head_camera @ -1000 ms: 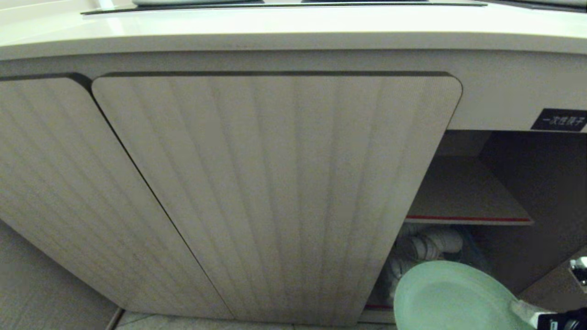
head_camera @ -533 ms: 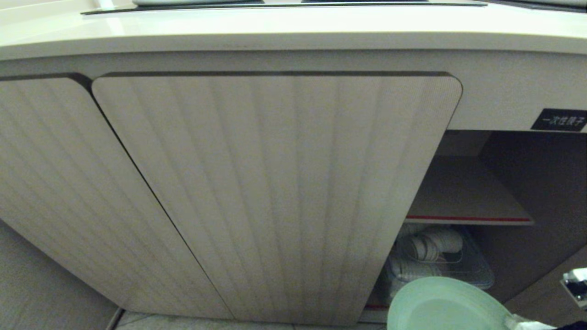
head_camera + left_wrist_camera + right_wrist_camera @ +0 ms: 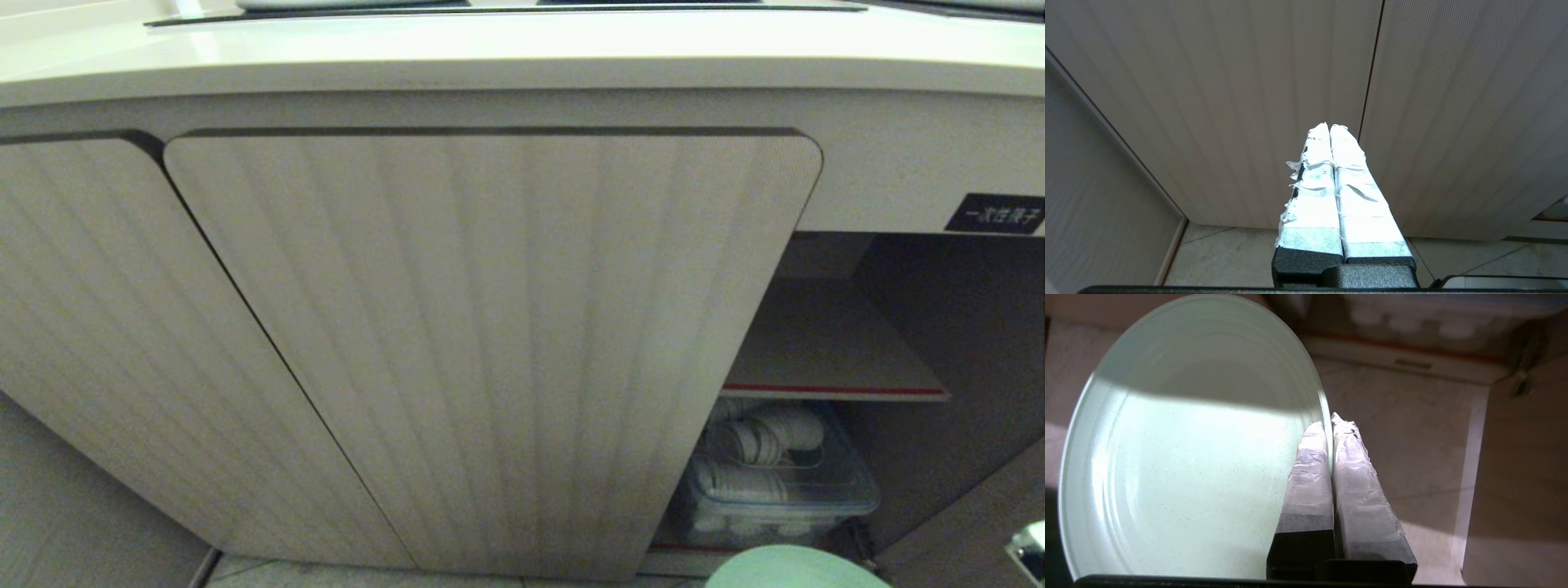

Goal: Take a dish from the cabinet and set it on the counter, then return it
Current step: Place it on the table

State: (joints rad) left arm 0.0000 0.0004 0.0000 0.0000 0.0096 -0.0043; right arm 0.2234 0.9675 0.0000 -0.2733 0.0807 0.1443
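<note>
The dish (image 3: pixel 1180 457), a round, shallow, mint-green plate with a matte, faintly speckled face and concentric rings inside a low rim, is held clear of the cabinet (image 3: pixel 490 343), out in front of its open right-hand bay and low down; in the head view only a sliver of the dish (image 3: pixel 796 570) shows below that opening. The right gripper (image 3: pixel 1332 420) is clamped on the dish rim, one tape-wrapped finger on the face and the other behind the edge. Just behind the dish, on the cabinet's bottom level, sits a clear plastic bin (image 3: pixel 780 482) packed with white bowls (image 3: pixel 767 441); above it is the inner shelf with its red front edge (image 3: pixel 833 389), bare on top. A small black label with white characters (image 3: pixel 998 215) sits on the panel above the opening. To the left of the opening, two ribbed, round-cornered doors are shut. The left gripper (image 3: pixel 1329 127) hangs in front of those doors, taped fingers pressed together on nothing. Above the cabinet runs the counter (image 3: pixel 522 49), cream with a rounded lip and a black panel (image 3: pixel 490 6) at the far edge. Below the cabinet is a pale tiled floor (image 3: pixel 1229 253).
</note>
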